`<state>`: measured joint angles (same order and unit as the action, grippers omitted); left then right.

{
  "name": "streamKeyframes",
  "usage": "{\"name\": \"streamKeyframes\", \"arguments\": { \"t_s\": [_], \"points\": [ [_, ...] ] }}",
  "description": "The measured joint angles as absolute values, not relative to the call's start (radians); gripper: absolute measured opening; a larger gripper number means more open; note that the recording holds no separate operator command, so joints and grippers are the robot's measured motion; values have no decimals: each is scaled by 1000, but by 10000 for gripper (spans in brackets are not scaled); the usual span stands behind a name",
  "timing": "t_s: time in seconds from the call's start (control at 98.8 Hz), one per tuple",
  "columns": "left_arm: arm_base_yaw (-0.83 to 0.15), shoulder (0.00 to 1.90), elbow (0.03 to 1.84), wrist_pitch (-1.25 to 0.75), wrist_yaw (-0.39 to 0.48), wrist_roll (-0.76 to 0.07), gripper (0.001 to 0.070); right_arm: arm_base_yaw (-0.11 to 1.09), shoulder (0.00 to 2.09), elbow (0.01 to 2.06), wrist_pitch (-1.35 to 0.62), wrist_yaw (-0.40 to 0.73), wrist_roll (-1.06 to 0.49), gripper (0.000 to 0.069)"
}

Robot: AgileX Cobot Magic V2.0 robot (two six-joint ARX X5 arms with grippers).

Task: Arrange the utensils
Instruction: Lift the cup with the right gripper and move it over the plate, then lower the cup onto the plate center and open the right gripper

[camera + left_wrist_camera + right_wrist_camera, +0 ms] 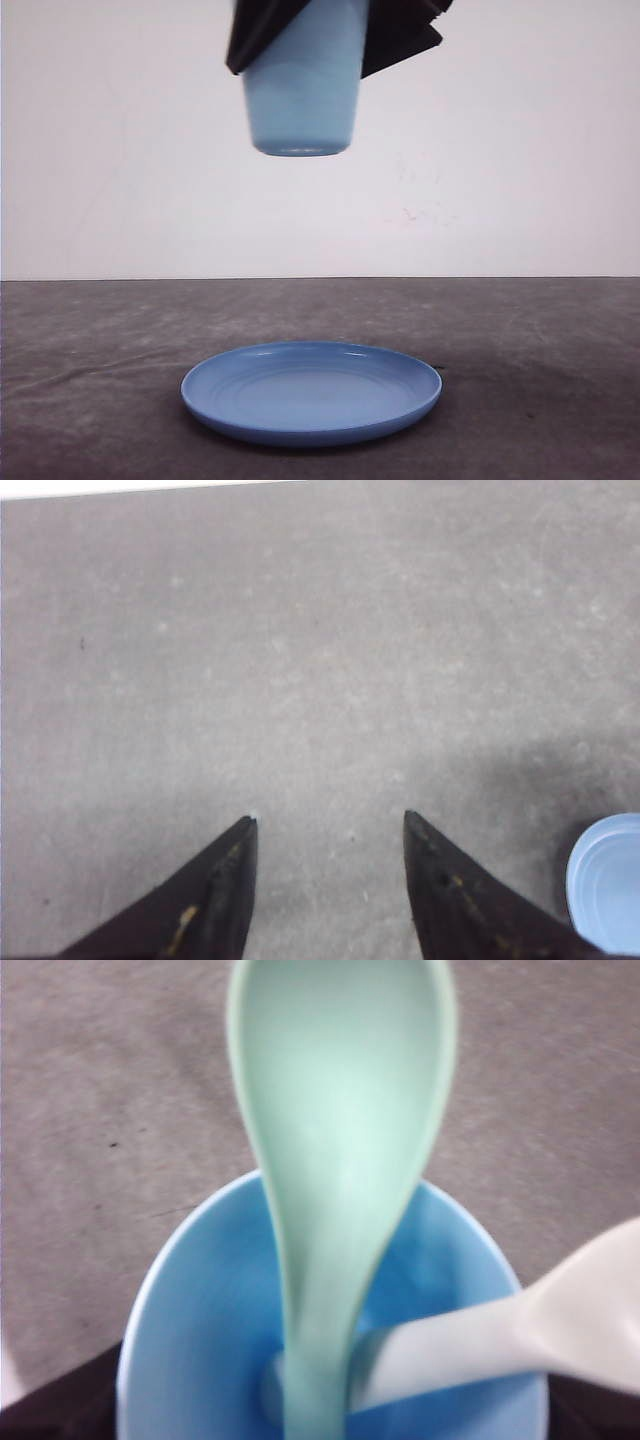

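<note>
One grey desk (100, 400) carries a blue plate (311, 392). High above it, the right fingers (335, 35) clamp a light blue cup (303, 85) holding the green spoon (340, 1160) and white spoon (540, 1335). Left fingers (330, 825) hover spread apart, empty.

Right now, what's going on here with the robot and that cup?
The right gripper holds a light blue cup in the air above a round blue plate that sits bare on the grey table. In the right wrist view, a mint-green spoon and a white spoon stand inside the cup, handles down. The left gripper hangs open over bare table, holding nothing, with the cup's rim off to one side.
</note>
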<state>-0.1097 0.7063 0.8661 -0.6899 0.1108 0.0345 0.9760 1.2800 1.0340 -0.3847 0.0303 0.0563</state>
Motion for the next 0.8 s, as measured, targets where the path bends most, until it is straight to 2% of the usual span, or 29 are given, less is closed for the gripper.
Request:
{"name": "streamKeyframes", "arguments": {
  "t_s": [0.233,0.577,0.799],
  "points": [
    [-110,706,866,-701,111,35,274,981,1280,899,-270,30,69,463],
    [-110,706,866,-701,111,35,274,971,1286,663,-2,30,112,463],
    [-110,706,866,-701,111,35,274,955,1333,645,64,30,123,463]
  ]
}}
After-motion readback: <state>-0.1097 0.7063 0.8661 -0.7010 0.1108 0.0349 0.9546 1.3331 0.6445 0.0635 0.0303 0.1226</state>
